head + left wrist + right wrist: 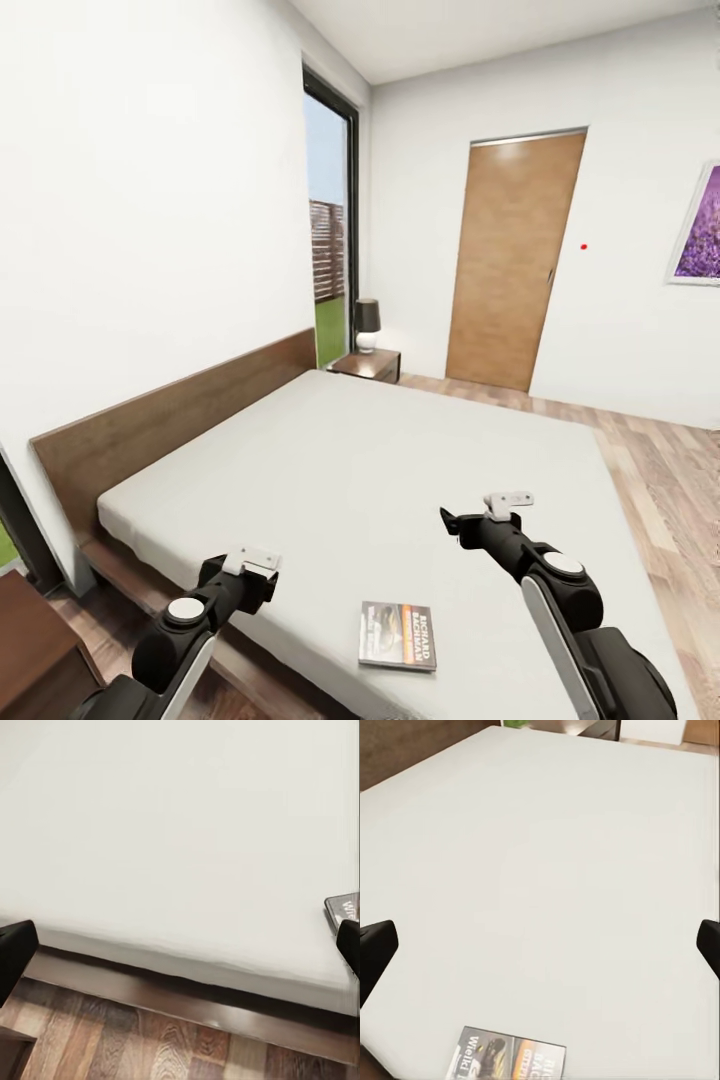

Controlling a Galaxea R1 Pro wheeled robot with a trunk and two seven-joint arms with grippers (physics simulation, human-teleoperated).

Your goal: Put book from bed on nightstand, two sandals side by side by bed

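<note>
From the head view, the bed takes up most of the bedroom, its headboard against the left wall, with wood floor to the right. At the far corner stands a nightstand carrying a dark-shaded lamp, beside the tall window; a tan door and a lavender picture hang on the far wall, and another brown cabinet shows at the lower left. The book lies flat near the mattress's near edge — grey cover, orange band with white letters — between the two arms, nothing on or against it. The left gripper hovers over the bed's edge, the right gripper above the mattress; here I cannot tell how far either opens. In the left wrist view, the dark fingertips stand wide apart over mattress edge, frame and floor, the book's corner close by one tip. In the right wrist view the fingertips are likewise spread wide and hold nothing — the book lies on the mattress at the view's bottom edge.
</note>
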